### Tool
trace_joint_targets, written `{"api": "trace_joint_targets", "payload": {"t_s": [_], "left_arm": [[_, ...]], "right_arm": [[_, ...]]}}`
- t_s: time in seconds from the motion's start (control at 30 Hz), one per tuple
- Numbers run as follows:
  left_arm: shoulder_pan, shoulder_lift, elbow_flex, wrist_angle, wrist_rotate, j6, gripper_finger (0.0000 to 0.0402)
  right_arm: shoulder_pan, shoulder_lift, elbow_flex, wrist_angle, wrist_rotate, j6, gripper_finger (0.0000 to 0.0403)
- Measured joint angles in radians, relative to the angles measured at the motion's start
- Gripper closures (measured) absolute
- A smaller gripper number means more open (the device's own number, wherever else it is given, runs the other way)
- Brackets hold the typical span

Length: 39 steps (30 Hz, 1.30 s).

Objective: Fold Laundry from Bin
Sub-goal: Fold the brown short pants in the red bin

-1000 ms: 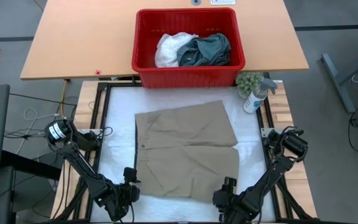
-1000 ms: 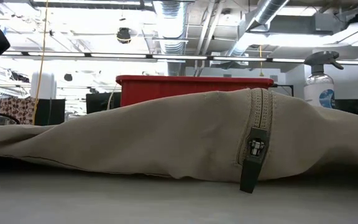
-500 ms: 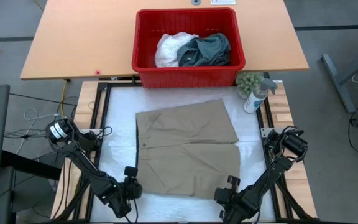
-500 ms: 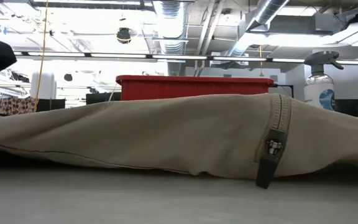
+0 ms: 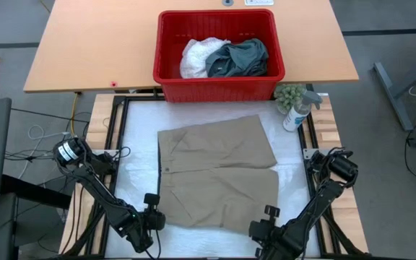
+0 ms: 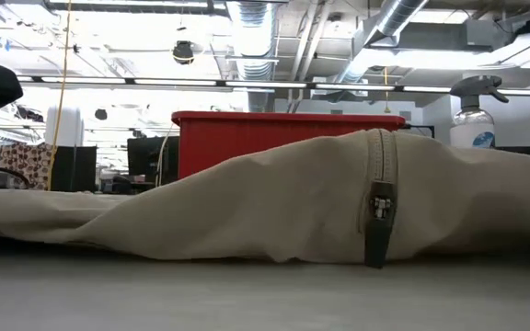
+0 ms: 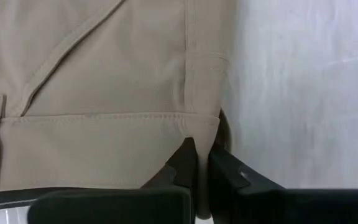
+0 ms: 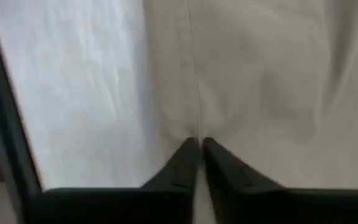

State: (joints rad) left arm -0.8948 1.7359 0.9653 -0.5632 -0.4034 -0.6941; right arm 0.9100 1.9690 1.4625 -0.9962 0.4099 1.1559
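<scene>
At the bottom of the high view, your left gripper [image 5: 152,217] pinches one near corner and your right gripper [image 5: 267,225] is opening at the other near corner of the khaki shorts [image 5: 217,172], spread flat in the middle. Lift both corners together, evenly, toward the red bin [image 5: 166,78] up top.

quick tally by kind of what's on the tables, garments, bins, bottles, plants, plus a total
Garments: 3, the khaki garment spread flat on the white pad, the white garment and the dark teal garment in the bin
Bins: 1, the red bin
Spray bottles: 1, the spray bottle by the pad's corner
Plants: 1, the small green plant beside the bottle
Total: 6
</scene>
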Motion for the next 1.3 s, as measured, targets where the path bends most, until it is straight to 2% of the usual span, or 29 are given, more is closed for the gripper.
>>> {"api": "trace_joint_targets", "payload": {"t_s": [0.17,0.27,0.37,0.63,0.77,0.87,0.97,1.13,1.17,1.3], "left_arm": [[0.0,0.0,0.0,0.001,0.006,-0.002,0.0395],[0.0,0.0,0.0,0.001,0.006,-0.011,0.0395],[0.0,0.0,0.0,0.001,0.006,-0.027,0.0395],[0.0,0.0,0.0,0.002,0.006,-0.035,0.0395],[0.0,0.0,0.0,0.002,0.006,-0.037,0.0396],[0.0,0.0,0.0,0.002,0.006,-0.037,0.04],[0.0,0.0,0.0,0.001,0.006,-0.037,0.04],[0.0,0.0,0.0,0.002,0.032,-0.037,0.0401],[0.0,0.0,0.0,0.002,0.037,-0.043,0.0401],[0.0,0.0,0.019,-0.017,0.056,-0.066,0.0401]], "right_arm": [[0.016,0.0,0.012,0.037,-0.023,-0.002,0.0189],[0.04,0.0,0.012,0.072,-0.039,-0.024,0.013],[0.058,0.0,-0.005,0.076,-0.055,0.001,0.0111],[0.053,0.0,-0.085,0.038,-0.062,0.073,0.0119],[0.042,0.0,-0.125,0.078,-0.102,0.075,0.0132],[0.036,0.0,-0.143,0.087,-0.128,0.077,0.0165],[0.027,0.0,-0.143,0.076,-0.158,0.078,0.0225],[0.009,0.0,-0.13,0.06,-0.17,0.075,0.0371],[0.008,0.0,-0.126,0.059,-0.169,0.075,0.0382],[-0.001,0.0,-0.092,0.039,-0.168,0.075,0.0381]]}}
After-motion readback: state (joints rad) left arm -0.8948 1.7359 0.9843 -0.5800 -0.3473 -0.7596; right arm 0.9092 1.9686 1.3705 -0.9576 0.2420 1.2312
